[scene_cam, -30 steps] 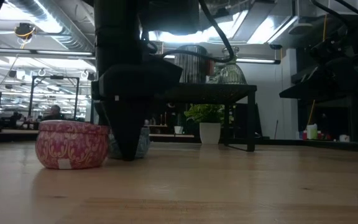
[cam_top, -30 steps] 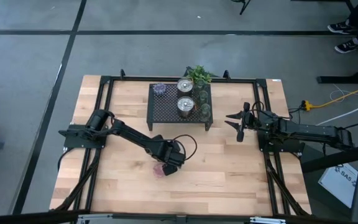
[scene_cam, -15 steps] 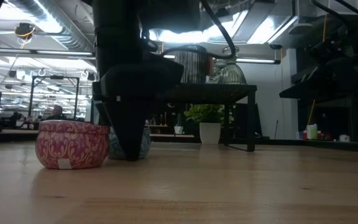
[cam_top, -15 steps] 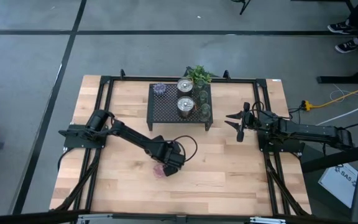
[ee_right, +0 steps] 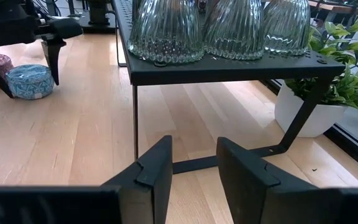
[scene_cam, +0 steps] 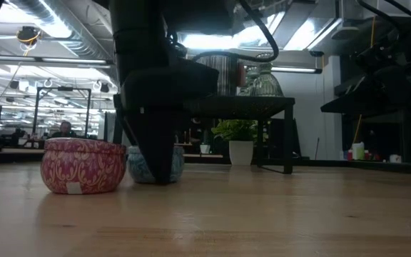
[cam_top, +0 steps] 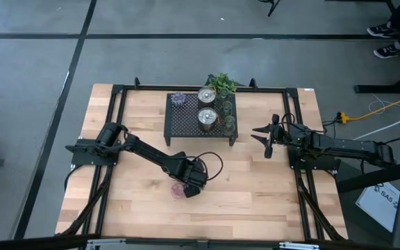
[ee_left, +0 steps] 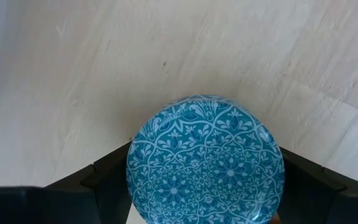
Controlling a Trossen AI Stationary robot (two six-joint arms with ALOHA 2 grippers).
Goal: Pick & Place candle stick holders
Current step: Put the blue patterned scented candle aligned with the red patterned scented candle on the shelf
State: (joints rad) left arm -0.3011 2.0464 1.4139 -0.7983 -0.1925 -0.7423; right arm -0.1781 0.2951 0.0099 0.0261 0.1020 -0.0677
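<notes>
Blue holder [ee_left: 206, 160] sat directly beneath the left tool [cam_top: 189, 182], on the desk [cam_top: 255, 194] forward of the black mesh rack [cam_top: 186, 121]. In the left wrist view the dark fingers [ee_left: 110, 180] stood spread, one on each side of the round patterned top, pressed against it. In the low view the fingertips reached down to the desk surface around the holder. The piece was round, so no axis favoured one grip angle over another. The pink holder [scene_cam: 83, 165] stood just beside it, on the side away from the rack; a finger looked close to it. Otherwise bare wood lay all around, and the way up and toward the rack looked clear. On the rack stood two silver holders [cam_top: 207, 117], the purple one [cam_top: 178, 99] and the green glass cups [ee_right: 166, 28], with free mesh at its near left. The right tool [cam_top: 268, 139] waited well apart near the rack's right end, fingers spread and holding nothing; the left arm was plainly the nearer.
</notes>
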